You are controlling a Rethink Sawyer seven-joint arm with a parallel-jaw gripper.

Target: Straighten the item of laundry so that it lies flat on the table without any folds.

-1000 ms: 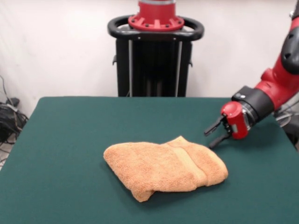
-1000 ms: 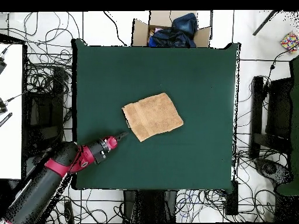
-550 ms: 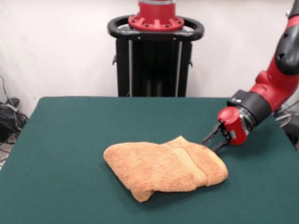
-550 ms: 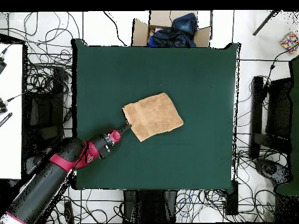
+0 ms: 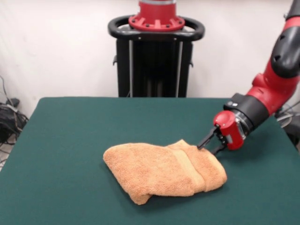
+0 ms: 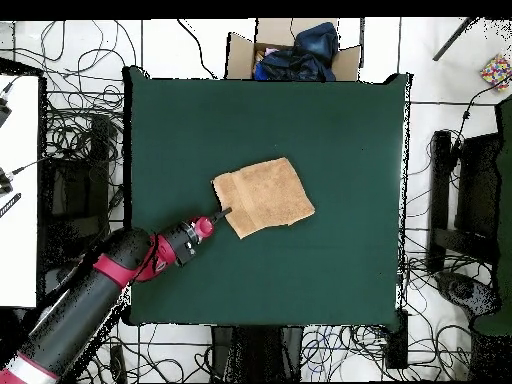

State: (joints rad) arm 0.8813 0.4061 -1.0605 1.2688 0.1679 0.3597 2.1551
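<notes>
The item of laundry (image 5: 161, 171) is an orange-tan towel lying folded over itself near the middle of the dark green table (image 5: 70, 140). A woven band runs across its right part. My gripper (image 5: 208, 146) comes in low from the right on the red and black arm. It is open, with its two dark fingers at the towel's right edge, touching or just short of the cloth. From overhead, the towel (image 6: 265, 197) is a tilted rough square on the table (image 6: 330, 130), and the gripper (image 6: 222, 213) meets the middle of its left edge.
A cardboard box (image 6: 292, 55) holding dark clothes stands past the table's top edge in the overhead view. Cables cover the floor all round. A white surface (image 6: 18, 190) lies at the left. The black pedestal (image 5: 156, 56) stands behind the table.
The gripper has moved in a short way to the towel's edge. The towel has shifted slightly away from it and its near edge has bunched a little.
</notes>
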